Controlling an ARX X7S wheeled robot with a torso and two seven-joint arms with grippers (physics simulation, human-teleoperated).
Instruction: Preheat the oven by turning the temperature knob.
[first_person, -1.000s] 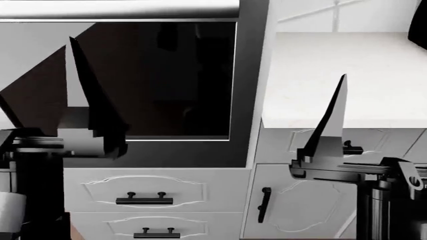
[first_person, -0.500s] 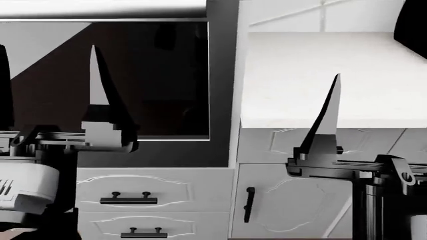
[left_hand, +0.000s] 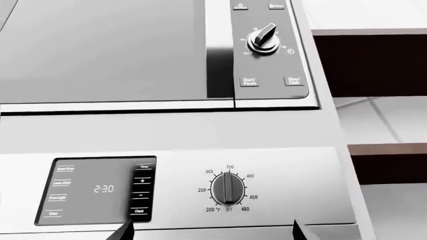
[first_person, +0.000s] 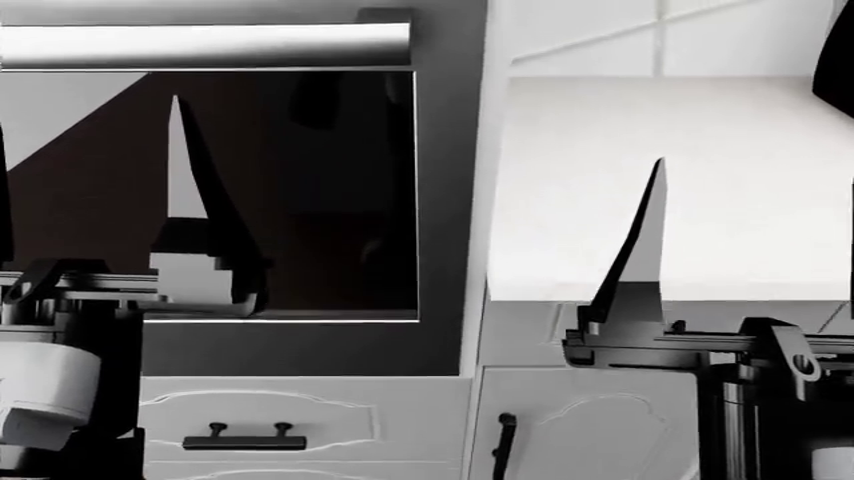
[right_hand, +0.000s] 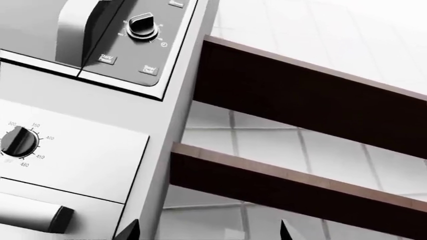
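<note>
The oven's dark glass door (first_person: 307, 190) fills the left of the head view, with its silver bar handle (first_person: 200, 45) across the top. In the left wrist view the temperature knob (left_hand: 228, 188) sits on the oven's control panel (left_hand: 293, 175). Its grip lies along the line from the 350 mark to the OFF mark. My left gripper (left_hand: 213, 232) is open, short of the panel and just below the knob. The knob (right_hand: 17, 141) also shows in the right wrist view. My right gripper (right_hand: 208, 232) is open, off to the side near the oven's edge. Both grippers are empty.
A clock display reading 2:30 (left_hand: 103, 189) sits beside the knob. Above the oven is a microwave with its own dial (left_hand: 262, 40). Dark wooden shelves (right_hand: 300, 95) hang on the tiled wall. A white countertop (first_person: 667, 180) and white drawers (first_person: 247, 420) lie right of and below the oven.
The head view has shifted right, then up: the oven door slid left and down in it, and the bar handle has come fully into view. Both grippers stay open.
</note>
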